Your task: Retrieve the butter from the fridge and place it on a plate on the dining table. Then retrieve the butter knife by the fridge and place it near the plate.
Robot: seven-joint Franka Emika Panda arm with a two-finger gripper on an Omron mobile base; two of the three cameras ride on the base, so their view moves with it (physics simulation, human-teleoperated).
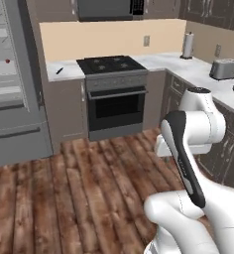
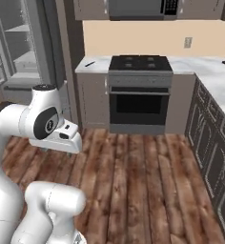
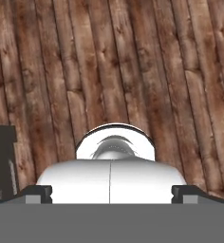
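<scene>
Butter retrieval has barely begun: claw [image 3: 112, 193] wide open and empty above the wood floor, so the base must approach the fridge [image 1: 15, 99] left of the stove [image 1: 114, 89].

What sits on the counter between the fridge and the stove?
Between the fridge and the stove lies a short stretch of marble counter carrying one small dark slim item, probably the butter knife. Both base views show it.

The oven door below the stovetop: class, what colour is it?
Black, framed in grey steel; the oven door shows best in the right base view.
</scene>
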